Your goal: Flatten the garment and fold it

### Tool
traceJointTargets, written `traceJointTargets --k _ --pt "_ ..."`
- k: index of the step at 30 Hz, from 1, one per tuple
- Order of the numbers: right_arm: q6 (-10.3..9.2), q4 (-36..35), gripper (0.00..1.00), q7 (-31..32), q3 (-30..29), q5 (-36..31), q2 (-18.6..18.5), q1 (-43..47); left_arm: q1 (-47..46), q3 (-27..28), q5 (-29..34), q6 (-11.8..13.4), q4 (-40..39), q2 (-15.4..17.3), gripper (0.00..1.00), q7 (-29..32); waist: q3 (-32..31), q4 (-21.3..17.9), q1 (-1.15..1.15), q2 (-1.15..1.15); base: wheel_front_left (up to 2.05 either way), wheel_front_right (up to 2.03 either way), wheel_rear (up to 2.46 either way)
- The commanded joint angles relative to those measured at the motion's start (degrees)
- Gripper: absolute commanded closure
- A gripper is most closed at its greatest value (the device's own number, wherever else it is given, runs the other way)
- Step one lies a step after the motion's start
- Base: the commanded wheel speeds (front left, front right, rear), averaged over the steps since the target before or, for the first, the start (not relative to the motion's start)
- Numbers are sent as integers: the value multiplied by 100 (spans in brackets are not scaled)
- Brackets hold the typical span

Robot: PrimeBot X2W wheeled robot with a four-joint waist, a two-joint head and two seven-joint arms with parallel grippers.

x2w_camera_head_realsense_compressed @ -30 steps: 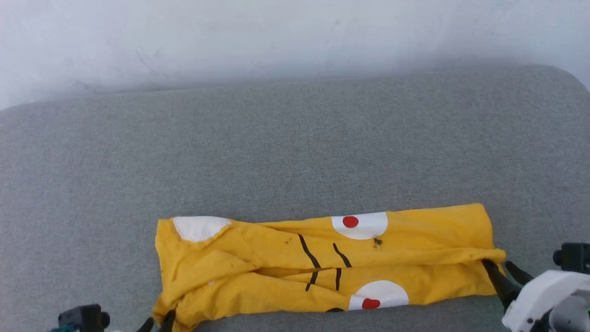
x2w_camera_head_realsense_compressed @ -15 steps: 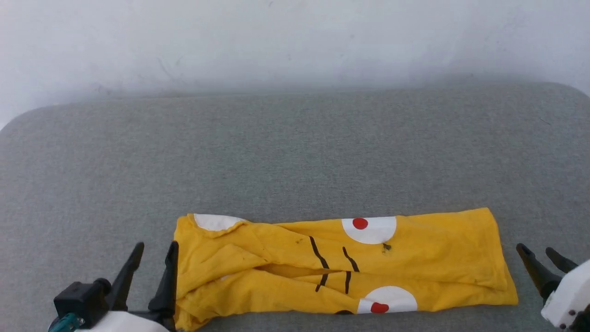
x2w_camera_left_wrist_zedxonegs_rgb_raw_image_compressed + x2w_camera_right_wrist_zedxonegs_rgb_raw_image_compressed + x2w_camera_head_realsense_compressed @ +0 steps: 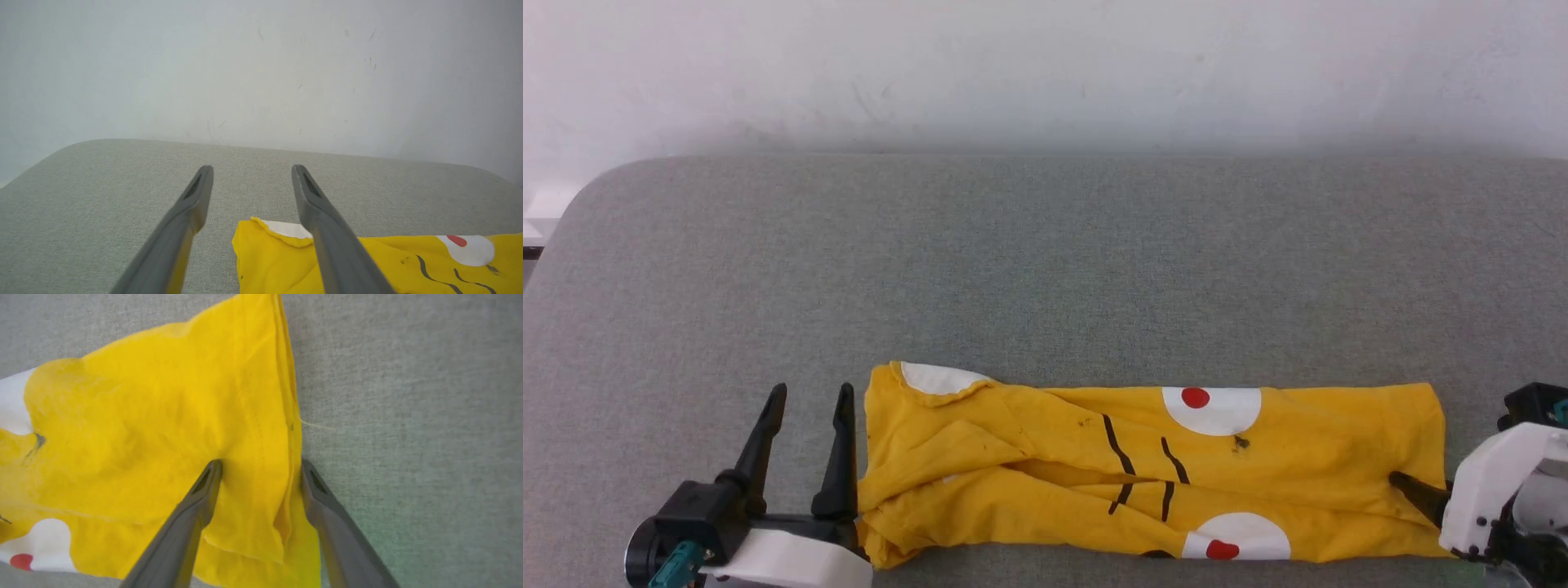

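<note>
Surface: a grey woven pad [image 3: 1045,269] with a rounded far-left corner, its far edge set against a plain white wall [image 3: 1045,73] that is scuffed in places.

Garment [image 3: 1054,441]: a mustard-yellow shirt gathered into a long, rumpled band. It runs left to right on the robot's side of the pad, well apart from the far edge. The print faces up, showing white ovals [image 3: 1213,408], red dots [image 3: 1195,398] and black whisker lines [image 3: 1119,441].

Change from earlier: the whole head view has shifted, so the camera has moved, and more of the wall and the pad's left corner now show. A second ago each gripper was partly open at one end of the band, and both have since opened wider. The band keeps much the same shape and folds. Half a second ago the right fingers stood clear of the right end. Now one dark finger [image 3: 1417,492] reaches over that end.

Left gripper [image 3: 813,392]: open, fingers spread wide and holding nothing. It stands just beside the band's left end, and its finger nearer the shirt runs along that edge. It does not touch the cloth. In the left wrist view that finger crosses in front of the white patch at the band's far-left corner.

Right gripper [image 3: 261,462]: released, fingers spread wide astride the band's right edge. One tip sits on the yellow cloth, where creases gather around it. The other tip is at the hem, over the grey pad. Nothing is clamped between them.
</note>
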Motion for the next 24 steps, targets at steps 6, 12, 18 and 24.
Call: traceJointTargets --k 6,12,18,24 --pt "-4 552 100 626 293 210 261 -88 -6 114 183 -115 31 -73 0 -27 9 33 0 0 0 0 0" --pt "-4 -40 100 183 300 371 78 32 145 198 217 -83 58 -61 0 -28 -127 -58 0 0 0 0 0" --pt "-4 -727 100 -128 -378 369 -128 709 300 247 186 -3 34 -32 0 -1 -249 -168 0 0 0 0 0" --pt "-4 -962 100 -270 -1379 168 -82 1056 383 251 139 94 -28 -46 0 121 -286 -200 0 0 0 0 0"
